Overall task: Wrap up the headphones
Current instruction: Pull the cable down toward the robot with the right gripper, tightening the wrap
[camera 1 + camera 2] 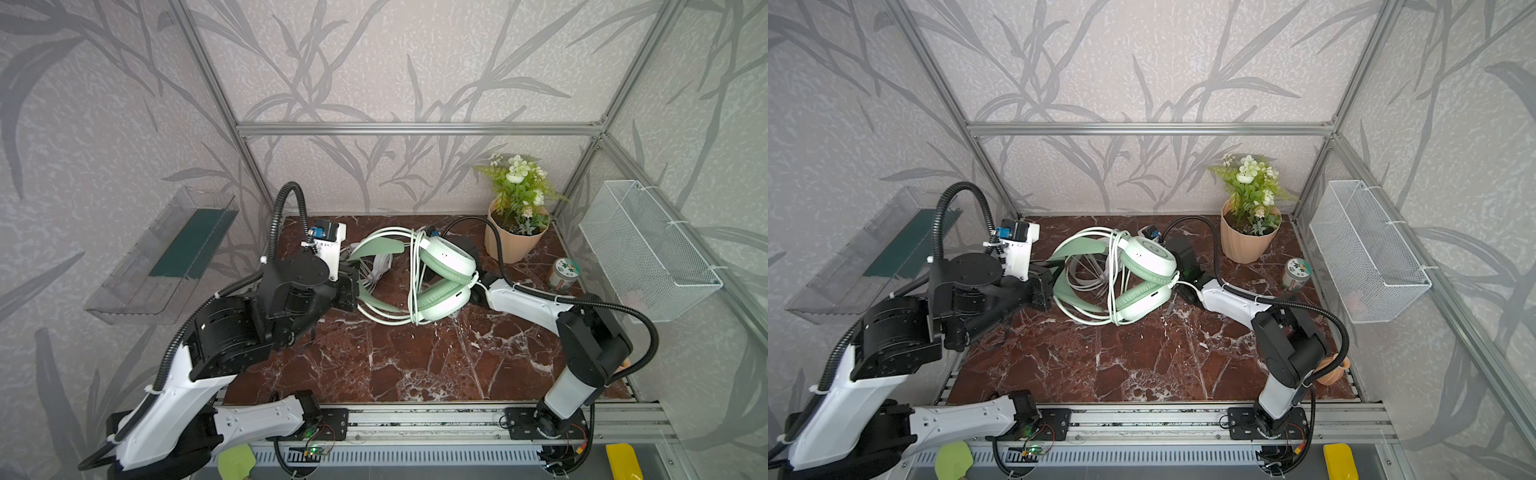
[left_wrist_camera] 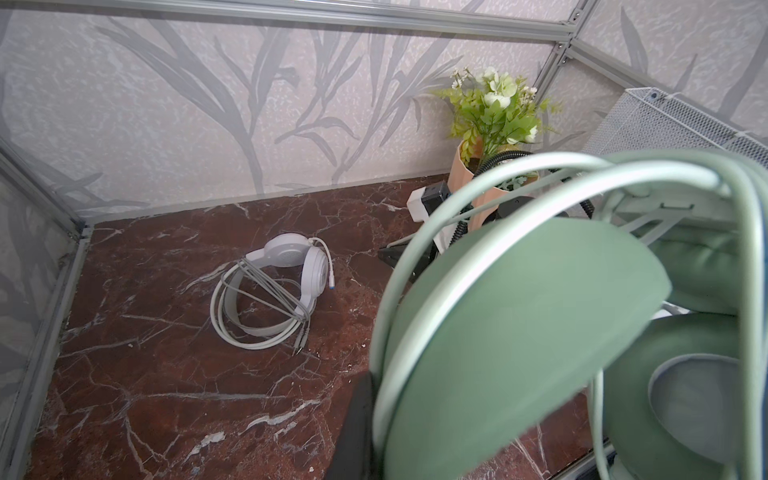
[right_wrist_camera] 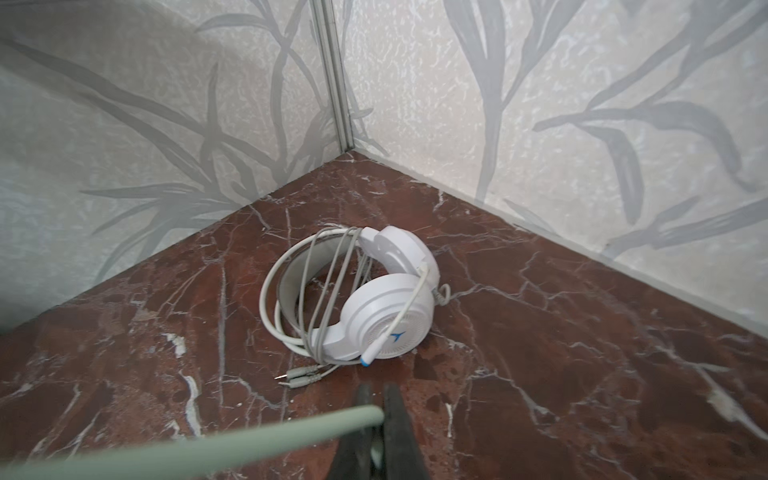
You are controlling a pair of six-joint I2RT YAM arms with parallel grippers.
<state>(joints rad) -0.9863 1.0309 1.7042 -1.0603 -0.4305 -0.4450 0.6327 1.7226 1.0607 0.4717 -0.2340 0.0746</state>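
Winding the cable [image 1: 414, 286] onto the mint headset [image 1: 446, 257] looked to be the step in hand, and near its end. Several turns already ran across the frame beside the earcups [image 1: 440, 299]. The left gripper [image 1: 351, 286] was clamped on the headband [image 2: 519, 332], steadying the headset over the back middle of the table [image 1: 415, 365]. Whether the cups rested on the table could not be told.

The right gripper [image 3: 376, 388] sat just beside the cups. Its jaws were almost closed, pinching the mint headset's microphone boom, which ran off to one side in the right wrist view.

The white headset [image 3: 386, 320] lay further back near the wall, apart from both grippers. Its cable was looped round its band and its plugs rested on the table, so it seemed finished.

The next move probably called for the right gripper to let go of the boom and carry any loose cable round the frame once more, or tuck it under a turn. The left grip would need to stay firm meanwhile. The main risk was slack letting the turns slip off the cups.
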